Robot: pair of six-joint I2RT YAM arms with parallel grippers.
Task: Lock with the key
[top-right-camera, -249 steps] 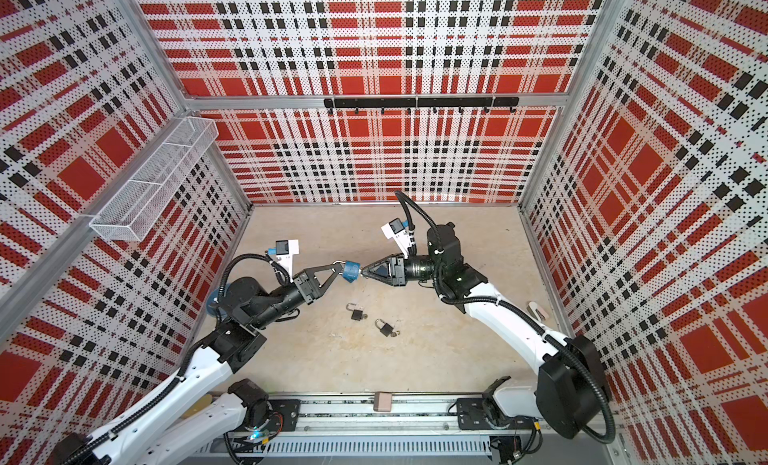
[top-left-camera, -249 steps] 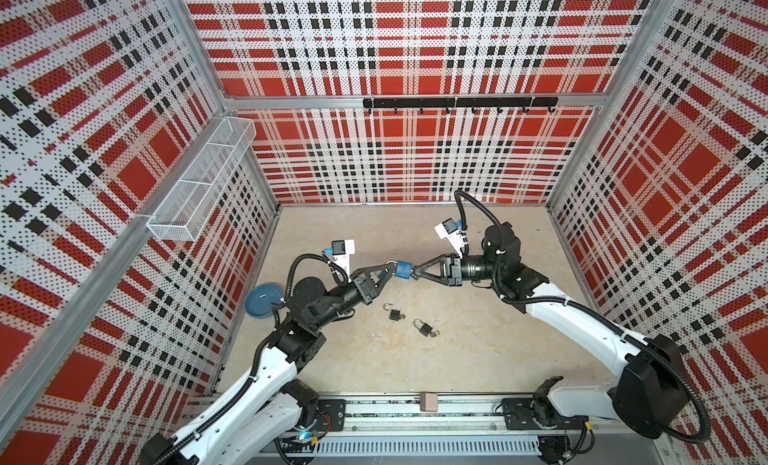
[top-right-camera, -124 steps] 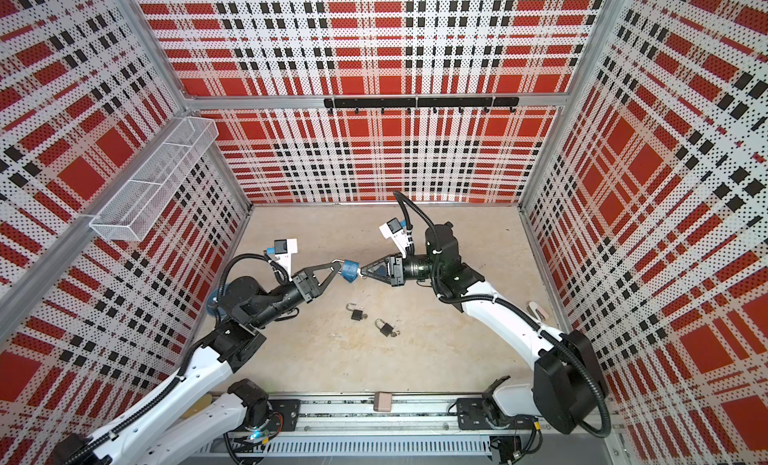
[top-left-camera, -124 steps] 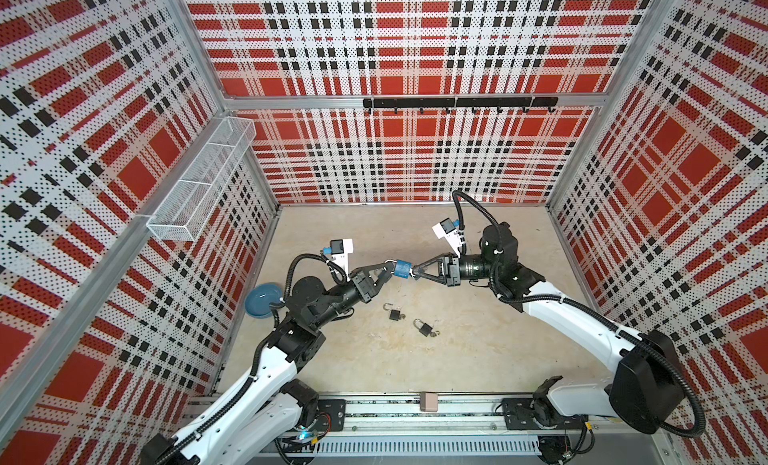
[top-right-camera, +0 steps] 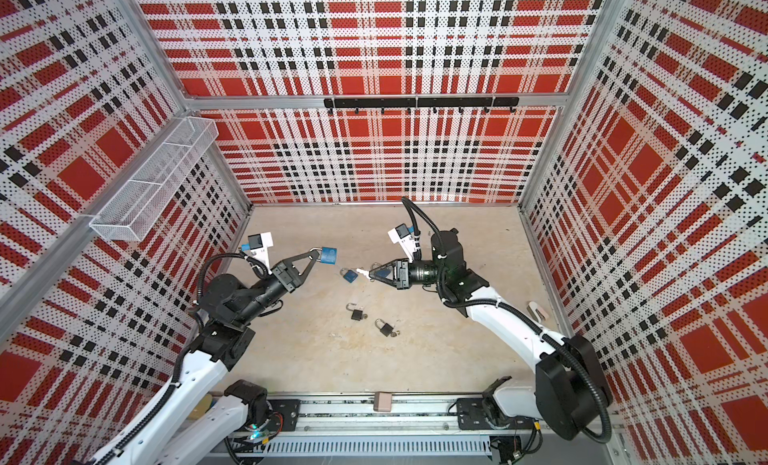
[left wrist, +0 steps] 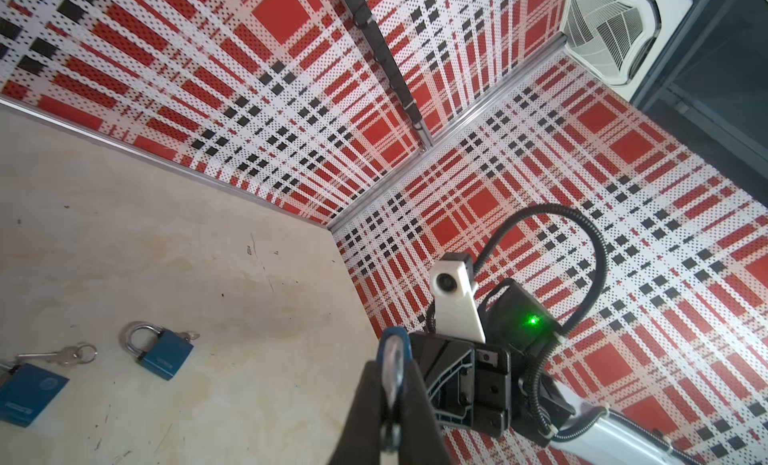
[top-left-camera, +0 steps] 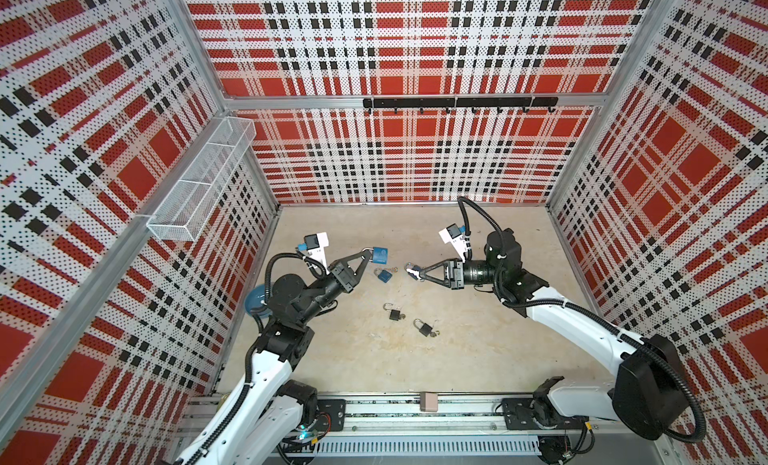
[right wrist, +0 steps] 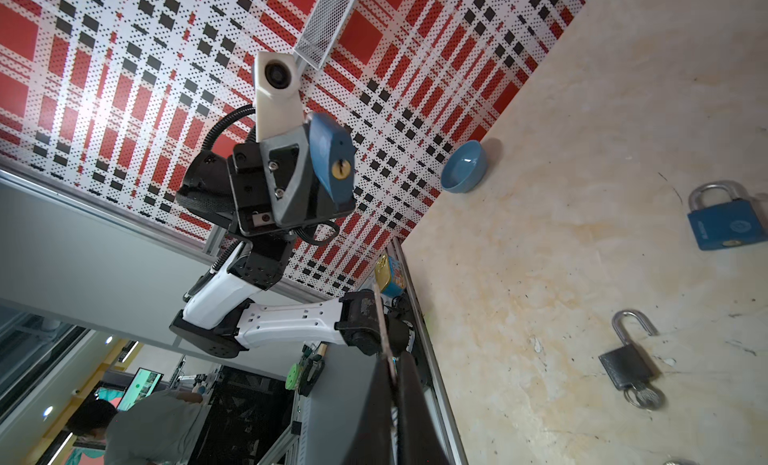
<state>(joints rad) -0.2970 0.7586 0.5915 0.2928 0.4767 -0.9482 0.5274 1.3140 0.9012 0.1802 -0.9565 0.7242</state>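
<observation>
While the left gripper (top-left-camera: 368,255) is clamping the shackle of the blue padlock (top-left-camera: 380,255) and holding it above the table (top-left-camera: 478,359) in both top views, the right gripper (top-left-camera: 419,271) is pinching the key (top-left-camera: 410,270). The key is pointing toward that padlock but standing apart from it. A loose blue padlock (top-left-camera: 384,275) is lying on the table between the grippers, and two black padlocks (top-left-camera: 395,314) (top-left-camera: 424,328) are lying near each other. The mesh basket (top-left-camera: 199,184) is hanging on the side wall (top-left-camera: 104,151), with only wall pattern showing through it. The blue bowl (top-left-camera: 252,301) is sitting by that wall.

In the left wrist view, the fingers (left wrist: 361,409) are pressing together on the shackle (left wrist: 392,359). Two loose blue padlocks (left wrist: 164,355) (left wrist: 27,394) are lying on the table, with a key bunch (left wrist: 62,355) beside one.

In the right wrist view, the fingers (right wrist: 365,425) are pressing together on the key (right wrist: 379,317), seen edge-on. The blue padlock (right wrist: 332,163) is presenting its brass keyhole (right wrist: 340,167). The blue bowl (right wrist: 463,167) is showing its glazed interior. A tin (right wrist: 390,276) is standing beyond the table edge, contents not discernible.
</observation>
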